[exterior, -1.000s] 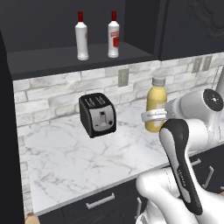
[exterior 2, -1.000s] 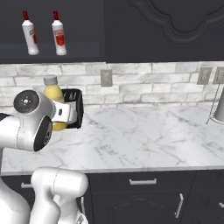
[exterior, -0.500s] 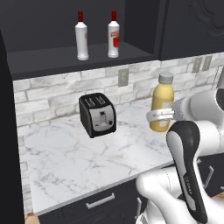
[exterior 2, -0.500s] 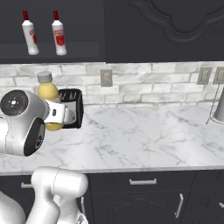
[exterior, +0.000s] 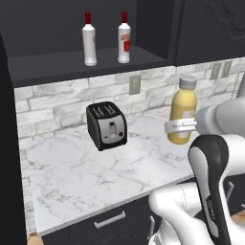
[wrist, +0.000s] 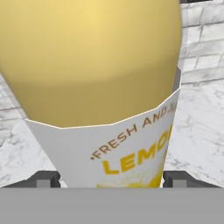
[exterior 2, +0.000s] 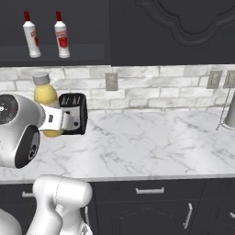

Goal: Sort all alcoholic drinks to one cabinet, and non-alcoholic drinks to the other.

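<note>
Gripper [wrist: 111, 177] clasps the juice bottle [exterior: 183, 115], lifted off the bench [exterior: 95, 167]; next comes carrying it to the cabinet without the red-capped bottles [exterior: 89, 40].

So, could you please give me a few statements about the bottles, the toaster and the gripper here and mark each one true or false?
1. The two tall slim white bottles with red caps stand on the plain dark shelf of the open charcoal wall cabinet. True.
2. The fat yellow juice bottle with a pale grey cap lies on its side. False: it is upright.
3. The gripper is closed on the juice bottle, a finger on each side. True.
4. The black two-slot toaster sits inside the cabinet. False: it stands on the white marble counter.
5. The juice bottle's label is plain. False: lettering shows in the hand view.
</note>
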